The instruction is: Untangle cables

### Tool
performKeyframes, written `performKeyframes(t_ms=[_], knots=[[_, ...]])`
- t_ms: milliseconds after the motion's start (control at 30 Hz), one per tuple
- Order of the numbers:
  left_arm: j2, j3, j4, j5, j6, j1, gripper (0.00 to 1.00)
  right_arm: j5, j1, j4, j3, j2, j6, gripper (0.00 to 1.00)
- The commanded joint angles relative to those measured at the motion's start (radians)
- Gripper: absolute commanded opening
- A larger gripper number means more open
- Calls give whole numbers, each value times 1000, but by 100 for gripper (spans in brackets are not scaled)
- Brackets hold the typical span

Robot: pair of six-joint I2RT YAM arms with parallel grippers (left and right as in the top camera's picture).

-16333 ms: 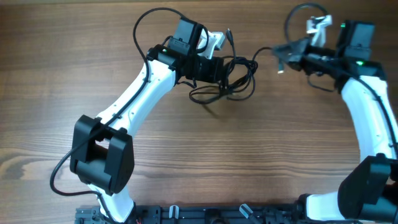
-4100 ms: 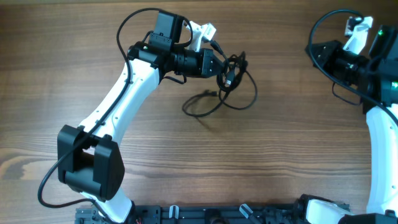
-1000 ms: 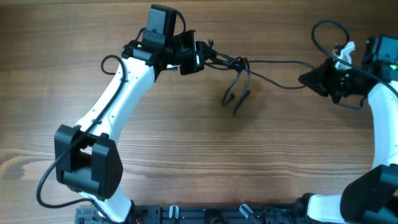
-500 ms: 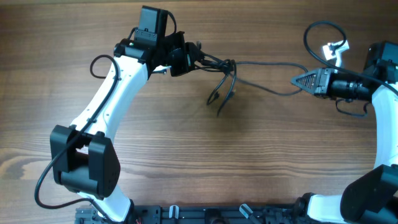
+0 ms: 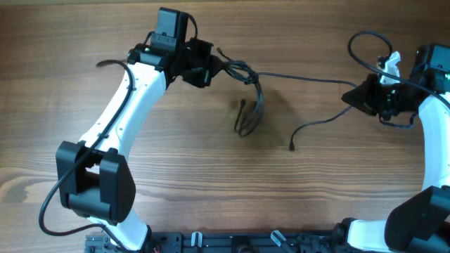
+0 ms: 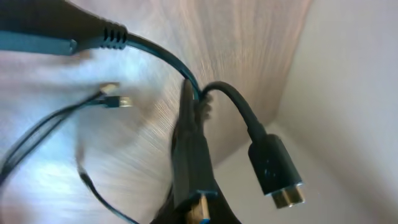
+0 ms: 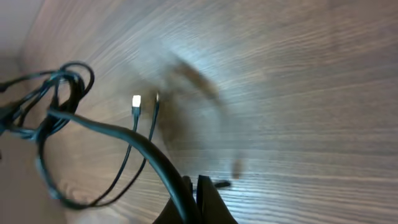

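Note:
The cables (image 5: pixel 247 105) are thin black cords, looped in a small tangle left of the table's middle. My left gripper (image 5: pixel 213 67) is shut on the tangle's upper strands. In the left wrist view the gripper (image 6: pixel 189 109) pinches a cord, and a black plug (image 6: pixel 275 179) with a metal tip curls off beside it. One cord (image 5: pixel 302 77) runs from the tangle to my right gripper (image 5: pixel 349 97), which is shut on it. A second strand curves down from there to a loose plug end (image 5: pixel 292 146) on the wood. The right wrist view shows the gripper (image 7: pixel 194 184) closed on the cord (image 7: pixel 134 140).
The wooden table (image 5: pixel 211 183) fills the view. Thicker black wires (image 5: pixel 365 42) loop above the right arm. A black rail (image 5: pixel 239 242) runs along the near edge. The left arm's white links (image 5: pixel 123 112) slant across the left half.
A plug end has slipped out of the tangle and now lies slack on the wood toward the right. The tangle has sagged lower, and the right gripper has shifted slightly right.

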Motion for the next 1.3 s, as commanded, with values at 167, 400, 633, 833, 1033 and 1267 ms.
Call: performKeyframes(t_ms=[167, 400, 633, 833, 1033, 1267], knots=[[-13, 9, -9, 85, 890, 32, 4, -156, -25, -3, 10, -23, -201, 31], [-13, 9, -51, 103, 1052, 32, 4, -170, 13, -14, 11, -69, -270, 64], [-13, 9, -58, 104, 1056, 32, 4, -151, 72, 14, 11, -101, -233, 74], [-13, 9, -63, 104, 1076, 32, 4, -151, 93, 27, 11, -101, -233, 74], [-13, 9, -76, 104, 1105, 31, 4, -151, 93, 32, 11, -101, -233, 74], [-13, 9, -71, 96, 1105, 32, 4, -133, 93, 30, 11, -101, -232, 74]])
